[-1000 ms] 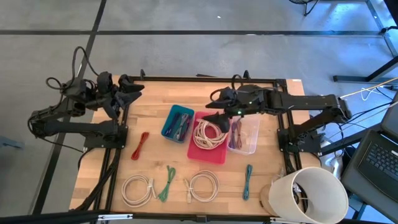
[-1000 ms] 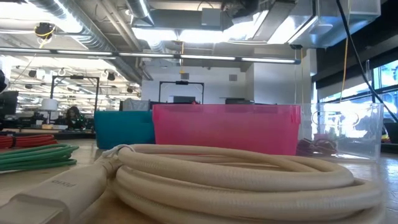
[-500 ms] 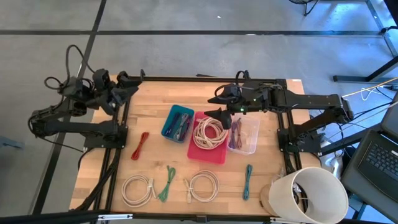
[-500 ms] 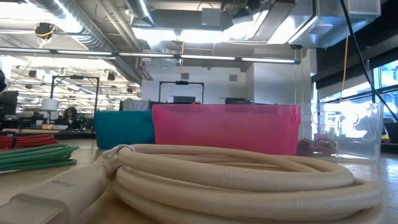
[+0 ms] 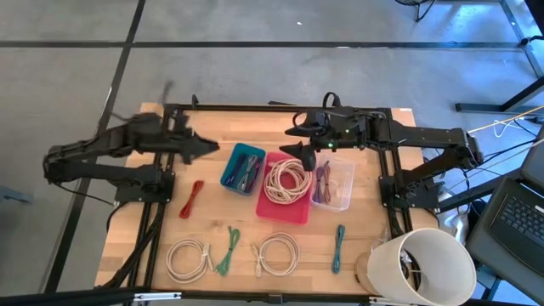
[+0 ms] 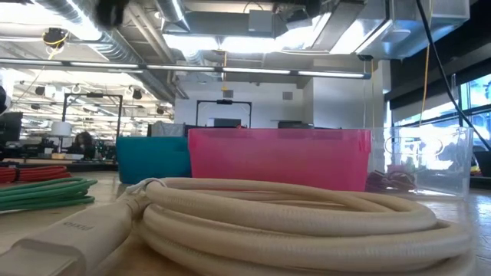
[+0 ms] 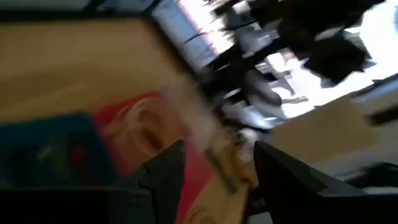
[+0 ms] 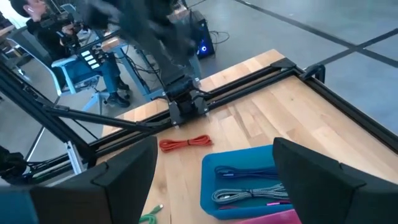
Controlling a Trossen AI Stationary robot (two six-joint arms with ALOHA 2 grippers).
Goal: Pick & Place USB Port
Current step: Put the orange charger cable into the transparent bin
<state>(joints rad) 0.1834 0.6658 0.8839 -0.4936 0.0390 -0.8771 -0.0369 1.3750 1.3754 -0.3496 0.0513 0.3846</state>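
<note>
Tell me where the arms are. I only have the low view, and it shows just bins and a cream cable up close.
Observer: The right tool hangs open above the far end of the pink bin.
Operator: And the left one?
Observer: The left tool is beside the blue bin, on its left, over bare wood.
Operator: What's inside the pink bin?
Observer: A coiled cream cable.
</note>
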